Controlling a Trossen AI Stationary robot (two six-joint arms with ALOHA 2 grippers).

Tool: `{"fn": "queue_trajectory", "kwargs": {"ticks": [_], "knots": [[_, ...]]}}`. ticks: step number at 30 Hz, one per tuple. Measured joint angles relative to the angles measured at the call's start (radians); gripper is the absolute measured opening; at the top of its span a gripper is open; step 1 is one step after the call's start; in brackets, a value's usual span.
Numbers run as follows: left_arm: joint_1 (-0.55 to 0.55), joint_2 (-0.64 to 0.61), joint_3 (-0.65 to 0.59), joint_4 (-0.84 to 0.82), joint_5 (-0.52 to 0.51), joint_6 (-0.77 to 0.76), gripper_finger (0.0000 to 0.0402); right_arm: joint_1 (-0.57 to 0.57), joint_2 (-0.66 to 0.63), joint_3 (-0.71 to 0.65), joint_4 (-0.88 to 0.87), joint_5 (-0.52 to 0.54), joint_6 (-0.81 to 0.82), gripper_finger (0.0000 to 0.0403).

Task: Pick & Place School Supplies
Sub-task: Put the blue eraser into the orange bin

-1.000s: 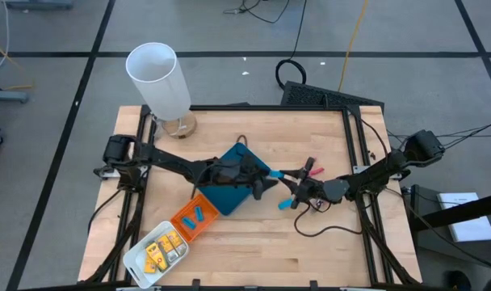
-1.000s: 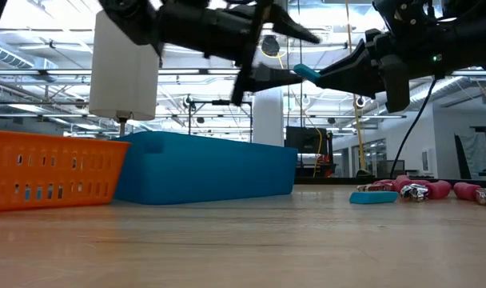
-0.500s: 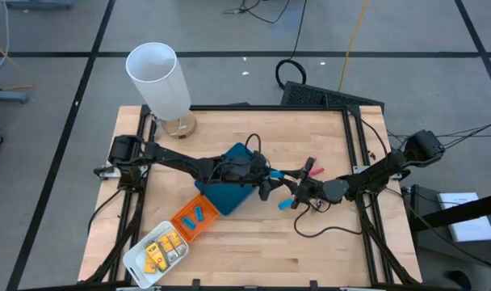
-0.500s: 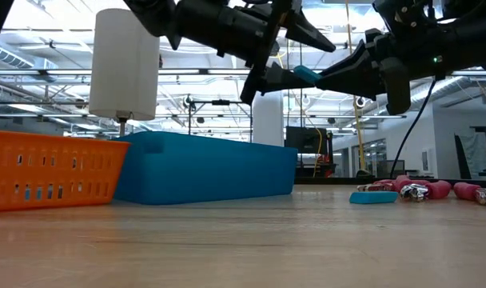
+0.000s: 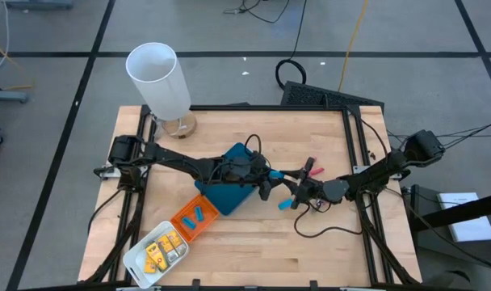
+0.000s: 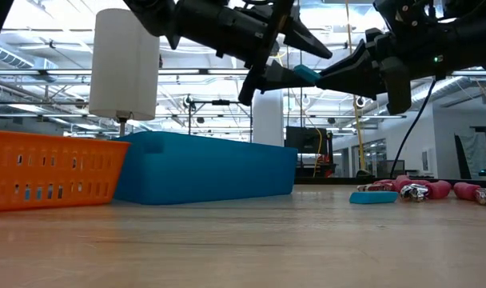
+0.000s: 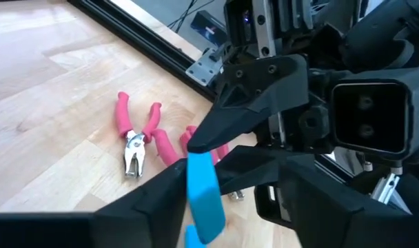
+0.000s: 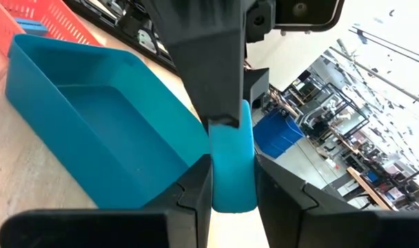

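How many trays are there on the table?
3: the teal tray at mid-table, the orange tray next to it, the white tray beyond that, near the table's edge. None appears hidden.

Table centre is congested. The left gripper (image 5: 267, 179) and right gripper (image 5: 287, 187) meet tip to tip above the wood, just off the teal tray's (image 5: 229, 194) near corner, a light-blue piece (image 6: 306, 74) between them. Beneath them the low view shows clear air down to the table (image 5: 326, 242). Obstacles on the right-hand surface: another blue piece (image 6: 373, 197) and the pink-handled tools (image 6: 419, 190). The orange tray (image 5: 193, 217) and white tray (image 5: 158, 252) block the front-left corner; the white cylinder (image 5: 158, 79) blocks the back-left. The front-right boards lie open.
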Motion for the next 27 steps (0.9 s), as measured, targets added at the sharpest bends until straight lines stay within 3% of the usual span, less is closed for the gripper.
{"fn": "queue_trajectory", "kwargs": {"ticks": [10, 24, 27], "knots": [[0.013, 0.0, -0.001, -0.016, 0.0, -0.002, 0.0128, 0.0, 0.0, 0.0, -0.002, 0.0, 0.001, 0.0086], [0.014, 0.0, -0.002, -0.026, -0.003, 0.012, 0.0052, 0.0, 0.0, 0.0, -0.015, 0.0, 0.003, 0.0086], [0.014, 0.0, -0.002, -0.025, -0.003, 0.028, 0.0043, 0.0, 0.0, 0.0, -0.016, 0.0, 0.067, 0.0086]]}}
